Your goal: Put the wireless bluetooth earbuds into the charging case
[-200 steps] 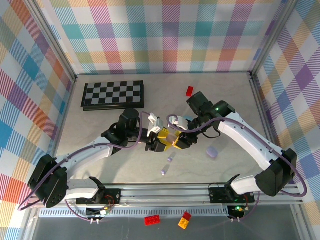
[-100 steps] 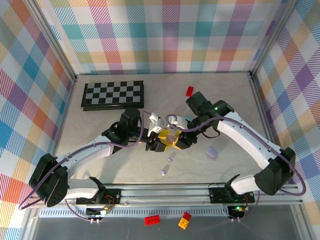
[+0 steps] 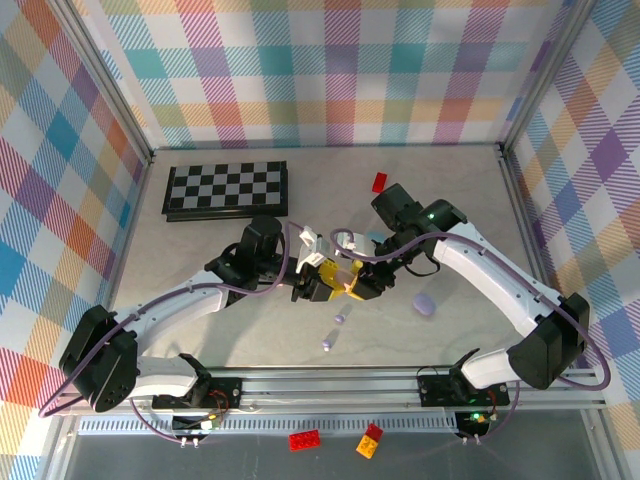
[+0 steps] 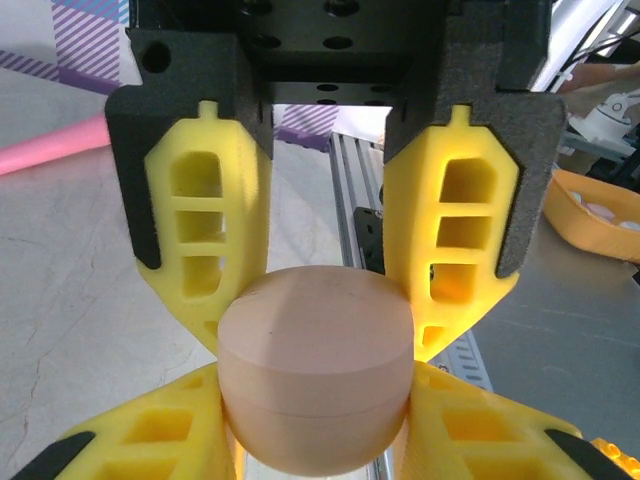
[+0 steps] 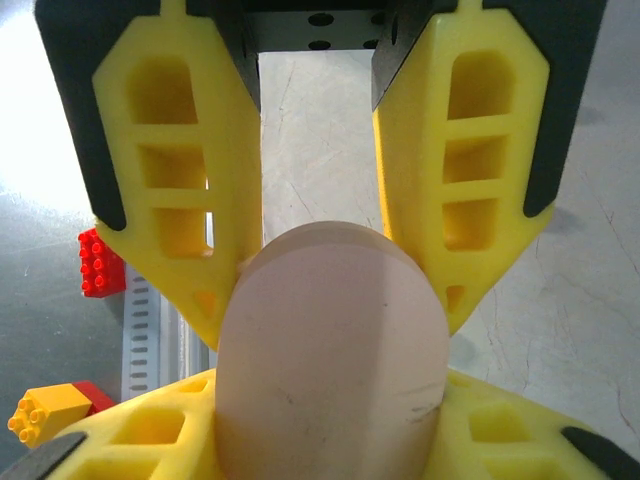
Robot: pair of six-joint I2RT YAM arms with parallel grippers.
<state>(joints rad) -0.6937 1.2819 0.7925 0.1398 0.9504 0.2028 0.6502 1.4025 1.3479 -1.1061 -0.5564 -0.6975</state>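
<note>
Two arms are sharing a grip on a peach charging case (image 4: 315, 375) at mid-table, with every part of the real job still ahead. The left gripper (image 4: 325, 330) is clamping the case between its yellow fingertips. The right gripper (image 5: 340, 305) is pressing on the same case from the opposite side, its jaws turned crosswise to the left's.

The case is showing a closed seam in the left wrist view, so the lid is not yet open and no bud is seated.

Two purple earbuds (image 3: 340, 318) (image 3: 326, 345) are lying loose on the table just below the meeting fingertips, on the side nearer the arm bases. They are too small to tell which way their stems are pointing. A lilac oval thing (image 3: 424, 305), probably another case, is sitting beside the right arm.

The peach case is turning a narrow side toward the left wrist. Its seam is running from finger to finger, and a shorter axis appears to be spanning the left jaws.
</note>
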